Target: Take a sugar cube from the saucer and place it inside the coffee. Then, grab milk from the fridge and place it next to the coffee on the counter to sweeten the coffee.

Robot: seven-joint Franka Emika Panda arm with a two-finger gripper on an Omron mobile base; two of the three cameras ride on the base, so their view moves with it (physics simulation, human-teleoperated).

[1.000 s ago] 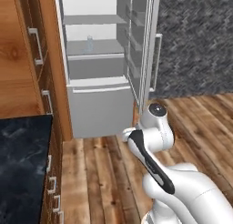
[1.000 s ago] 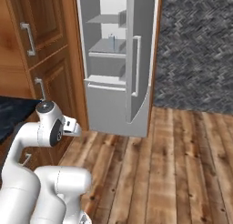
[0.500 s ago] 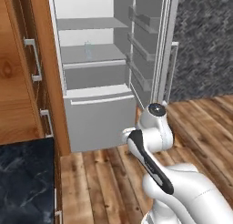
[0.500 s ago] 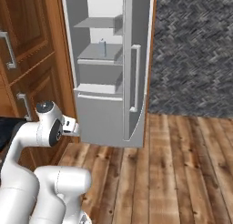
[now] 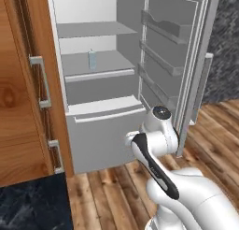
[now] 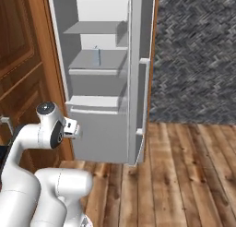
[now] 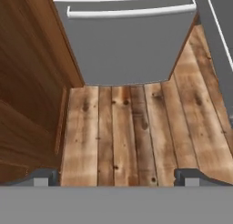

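Note:
The fridge [image 5: 103, 132] stands open straight ahead, its grey lower drawer [image 7: 125, 45] filling the top of the hand view. On its middle shelf stands the milk [image 5: 92, 60], a small pale blue carton, also visible in the right base view [image 6: 96, 56]. My gripper [image 7: 117, 176] hangs low in front of the drawer, pointing down at the wooden floor, open with nothing between its fingertips [image 7: 43, 176]. It is well below and short of the milk. A corner of the dark counter [image 5: 28, 208] lies at lower left. The sugar cube, saucer and coffee are out of view.
The fridge door [image 5: 186, 61] is swung open to the right, with shelves on its inner side. Tall wooden cabinets [image 5: 18, 107] with metal handles flank the fridge on the left. A grey herringbone wall [image 6: 198, 55] is at right. Plank floor [image 7: 132, 127] lies below.
The whole picture has shifted: the base has driven closer to the fridge, which now looms larger and more central. The arm keeps the same pose and the gripper stays open.

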